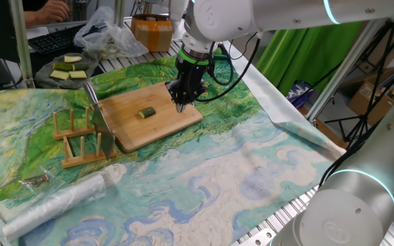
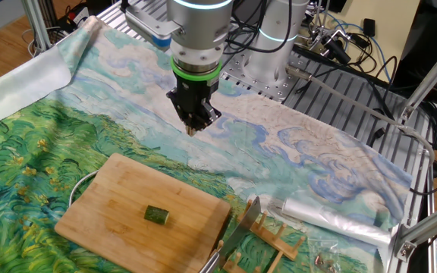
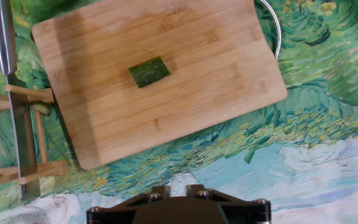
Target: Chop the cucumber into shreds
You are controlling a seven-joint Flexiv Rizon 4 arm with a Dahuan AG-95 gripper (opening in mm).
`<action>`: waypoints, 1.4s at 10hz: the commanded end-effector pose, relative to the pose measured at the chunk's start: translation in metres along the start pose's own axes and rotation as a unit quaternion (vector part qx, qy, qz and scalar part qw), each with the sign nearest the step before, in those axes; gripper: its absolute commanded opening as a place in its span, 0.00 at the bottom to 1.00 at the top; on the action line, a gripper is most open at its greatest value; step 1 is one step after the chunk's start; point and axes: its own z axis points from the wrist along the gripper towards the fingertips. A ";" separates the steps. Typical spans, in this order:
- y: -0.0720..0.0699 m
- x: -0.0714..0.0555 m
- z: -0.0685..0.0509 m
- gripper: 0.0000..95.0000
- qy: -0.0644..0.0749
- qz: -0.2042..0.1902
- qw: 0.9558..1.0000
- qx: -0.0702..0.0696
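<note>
One fixed view: gripper (image 1: pixel 182 104) closed and empty above the board's (image 1: pixel 132 126) far edge; cucumber (image 1: pixel 147 113) near board centre, uncut

Other fixed view: knife (image 2: pixel 237 232) rests in the rack (image 2: pixel 273 241)

Hand view: open the jaws before taking the handle squarely

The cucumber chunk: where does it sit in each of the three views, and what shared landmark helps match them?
One fixed view: the cucumber lies mid-board, left of the gripper.
The other fixed view: lower centre, on the board's near half.
Hand view: upper centre.
Shared landmark: the wooden board.
</note>
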 end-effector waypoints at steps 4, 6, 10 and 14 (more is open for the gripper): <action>0.014 -0.009 0.010 0.00 0.001 -0.007 1.000 0.004; 0.023 -0.020 0.013 0.00 0.001 -0.009 1.000 0.003; 0.048 -0.049 0.023 0.00 0.004 -0.013 1.000 0.004; 0.070 -0.065 0.035 0.00 0.011 -0.006 1.000 0.004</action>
